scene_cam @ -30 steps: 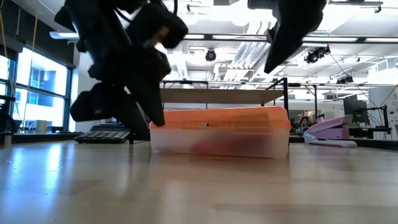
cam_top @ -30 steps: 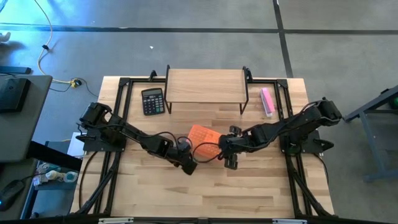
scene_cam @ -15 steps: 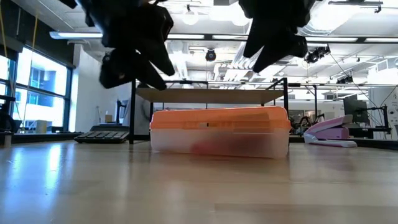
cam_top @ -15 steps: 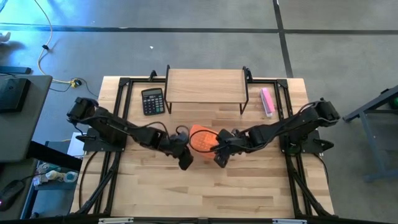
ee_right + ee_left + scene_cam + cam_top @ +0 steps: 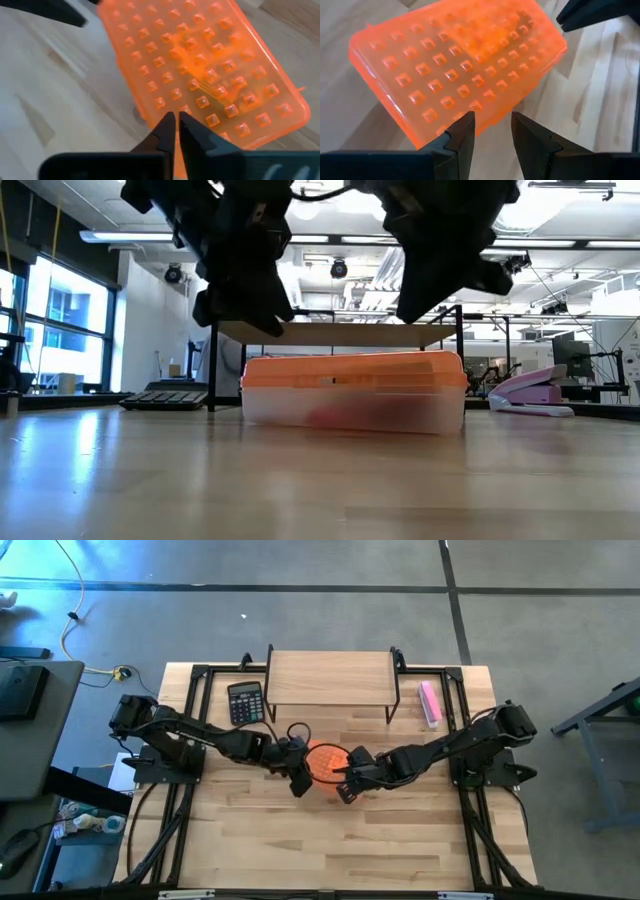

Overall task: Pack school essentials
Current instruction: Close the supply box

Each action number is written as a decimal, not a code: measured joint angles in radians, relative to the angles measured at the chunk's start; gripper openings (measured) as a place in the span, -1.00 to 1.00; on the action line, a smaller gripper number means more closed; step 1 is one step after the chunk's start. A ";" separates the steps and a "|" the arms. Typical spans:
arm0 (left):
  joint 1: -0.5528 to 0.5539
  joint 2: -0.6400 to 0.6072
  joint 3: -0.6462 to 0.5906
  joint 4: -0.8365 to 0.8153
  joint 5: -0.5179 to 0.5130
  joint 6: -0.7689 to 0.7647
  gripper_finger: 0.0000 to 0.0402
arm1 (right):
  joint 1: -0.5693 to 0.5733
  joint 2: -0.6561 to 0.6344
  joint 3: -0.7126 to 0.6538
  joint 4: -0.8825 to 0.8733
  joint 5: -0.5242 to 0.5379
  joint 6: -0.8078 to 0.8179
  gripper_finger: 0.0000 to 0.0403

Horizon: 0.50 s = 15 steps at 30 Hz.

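A box with a studded orange lid and a clear body rests flat on the table's middle. A reddish shape shows through its wall. My left gripper hangs open above one end of the lid, with nothing between its fingers. My right gripper hangs shut above the lid's other end. In the low view both grippers, left and right, are clear of the lid.
A black calculator lies at the far left. A wooden shelf riser stands at the far middle. A pale pink stapler lies at the far right. Bare wood stretches along the near side of the table.
My left gripper has risen from the box's left end, gone toward the far edge and rolled. My right gripper has sunk a little, shifted toward the table's left over the lid and rolled. The box has stayed where it was.
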 joint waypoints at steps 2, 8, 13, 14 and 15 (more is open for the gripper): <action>0.009 0.000 0.000 -0.018 0.000 0.011 -0.42 | -0.005 0.008 -0.001 0.000 0.000 0.012 -0.96; 0.018 0.008 0.000 -0.113 -0.017 0.017 -0.42 | -0.009 0.046 -0.002 0.007 -0.021 0.069 -0.91; 0.018 0.008 0.000 -0.124 -0.047 0.039 -0.42 | -0.008 0.079 -0.002 0.017 -0.054 0.091 -0.99; 0.021 0.008 0.000 -0.126 -0.047 0.042 -0.42 | -0.007 0.081 -0.002 0.014 -0.056 0.099 -0.99; 0.022 0.008 0.000 -0.126 -0.048 0.049 -0.42 | -0.007 0.083 -0.002 0.017 -0.058 0.105 -0.99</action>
